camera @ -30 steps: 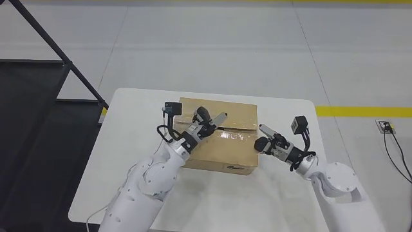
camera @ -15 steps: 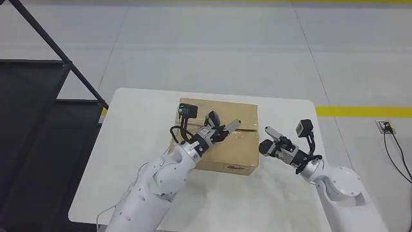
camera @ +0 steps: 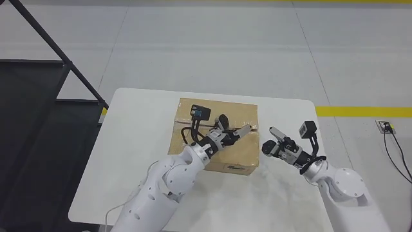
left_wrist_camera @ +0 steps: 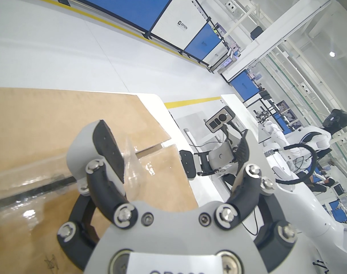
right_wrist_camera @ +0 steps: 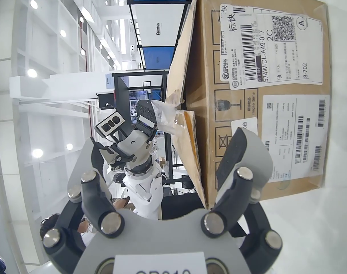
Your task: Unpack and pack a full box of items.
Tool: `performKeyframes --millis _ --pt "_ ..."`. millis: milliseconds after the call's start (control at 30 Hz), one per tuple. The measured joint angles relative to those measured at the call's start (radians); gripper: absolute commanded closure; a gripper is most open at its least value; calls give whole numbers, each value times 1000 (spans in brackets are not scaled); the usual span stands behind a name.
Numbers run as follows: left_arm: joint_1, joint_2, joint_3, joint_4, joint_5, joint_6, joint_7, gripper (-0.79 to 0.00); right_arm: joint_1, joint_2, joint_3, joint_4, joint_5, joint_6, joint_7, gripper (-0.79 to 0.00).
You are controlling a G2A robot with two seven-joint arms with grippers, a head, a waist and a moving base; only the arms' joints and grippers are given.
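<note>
Fingers (left_wrist_camera: 109,146) of the left gripper (camera: 239,131) are hanging spread over the brown cardboard box (camera: 215,109), straddling a lifted end of clear tape (left_wrist_camera: 132,158) on its lengthwise seam. The box is sitting on the white tabletop (camera: 129,142). The right gripper (camera: 271,140), likewise spread, is hovering just beside the box's end wall.

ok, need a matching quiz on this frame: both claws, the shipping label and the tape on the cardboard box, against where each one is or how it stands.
Column one:
1. left claw
2. right claw
3. white printed shipping label
4. clear shiny packing tape

Column two:
A. on a side wall of the brown cardboard box
B. along the box's top seam
C. open, above the box's top
D. open, beside the box, facing its labelled wall

Pairs: 1-C, 2-D, 3-A, 4-B.
</note>
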Motion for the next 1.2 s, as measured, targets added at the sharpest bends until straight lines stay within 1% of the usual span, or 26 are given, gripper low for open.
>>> performKeyframes --millis 133,200,233,333,433,533,567,667,767,800,933,1000,1067,1133,1200 --pt "-9 -9 11 13 -6 1 -8 -785 -1 2 4 7 11 -10 -3 -785" --pt "-11 -12 11 9 -22 -5 -11 -785 -9 2 14 4 31 -38 -26 -785" --pt "-10 -13 5 1 -34 -9 -10 -785 -17 1 21 -1 44 -60 -42 -785" --pt "12 -8 -44 -56 -100 -35 -9 -785 -54 0 53 -33 80 -132 -110 -785" --pt "63 10 -140 -148 -166 -64 -12 -785 -94 1 82 -104 96 -187 -155 -785" --pt "141 33 -277 -250 -260 -85 -37 -785 -114 2 82 -190 70 -198 -170 -785" --pt "175 43 -336 -286 -299 -90 -57 -785 -112 3 72 -222 48 -182 -176 -785" --pt "257 64 -478 -359 -401 -95 -134 -785 -77 2 32 -283 -18 -119 -193 -785" --pt "311 78 -579 -403 -502 -95 -221 -785 -25 -2 -18 -300 -59 -63 -207 -785" --pt "319 81 -598 -410 -515 -94 -237 -785 -9 -4 -34 -297 -63 -52 -206 -785" --pt "344 87 -633 -424 -535 -100 -243 -785 60 -10 -103 -264 -73 -18 -162 -785" --pt "358 89 -643 -423 -502 -108 -227 -785 93 -12 -146 -255 -117 7 -140 -785" --pt "370 90 -638 -409 -463 -110 -218 -785 105 -15 -190 -265 -158 0 -129 -785" --pt "372 90 -633 -384 -447 -107 -201 -785 104 -19 -225 -280 -203 -10 -150 -785" --pt "367 90 -635 -345 -452 -101 -173 -785 101 -25 -271 -306 -264 -4 -209 -785"
